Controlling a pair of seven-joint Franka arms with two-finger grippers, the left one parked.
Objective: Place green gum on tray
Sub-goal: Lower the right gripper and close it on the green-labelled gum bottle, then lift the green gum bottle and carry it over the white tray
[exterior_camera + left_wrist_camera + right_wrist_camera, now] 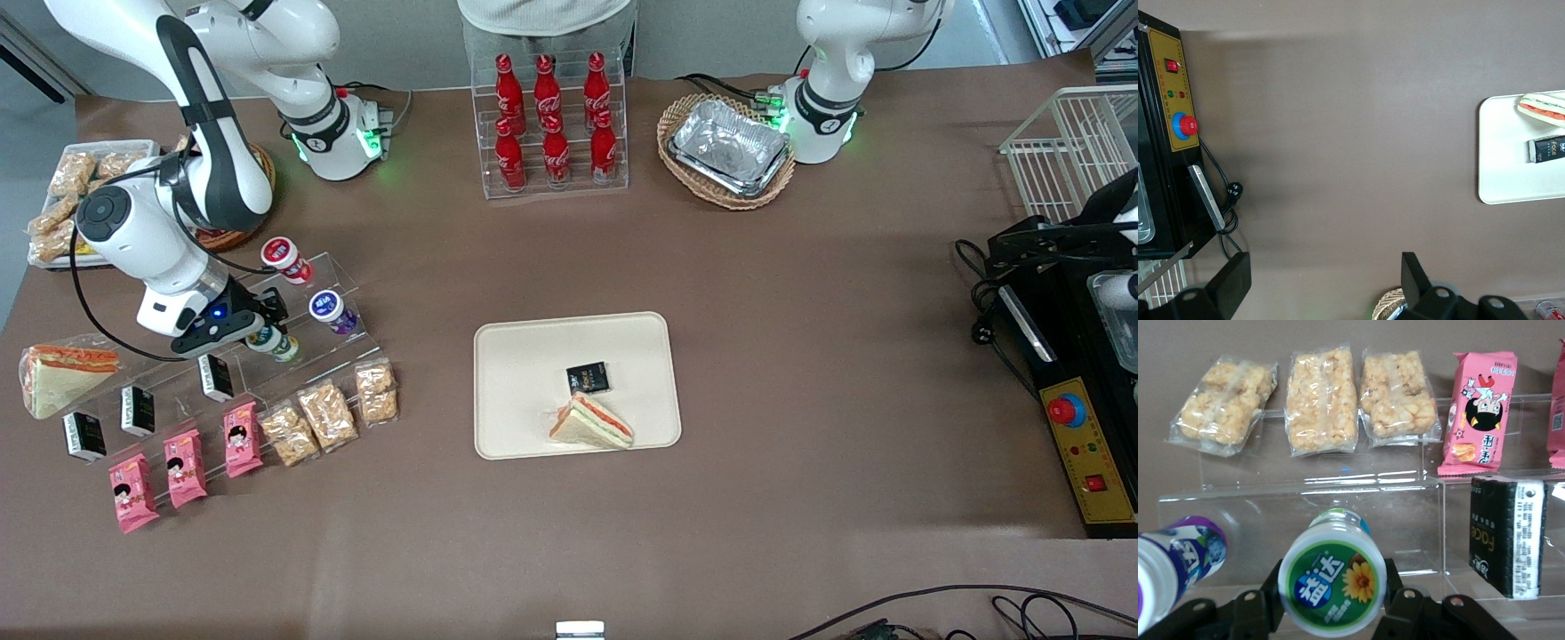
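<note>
Over at the clear stepped display stand (267,356), the right arm's tool (267,331) has its fingers pressed on either side of the green gum (1333,580), clamped on it at the stand. The purple canister (1185,553) sits just beside the gum on the same stand. The cream tray (524,391) lies well apart from the stand on the brown surface (800,311), carrying a sandwich (591,422) and a black packet (588,378).

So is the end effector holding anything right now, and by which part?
The end effector straddles the green gum on the clear shelf, fingers beside its lid; it grips the gum.
</note>
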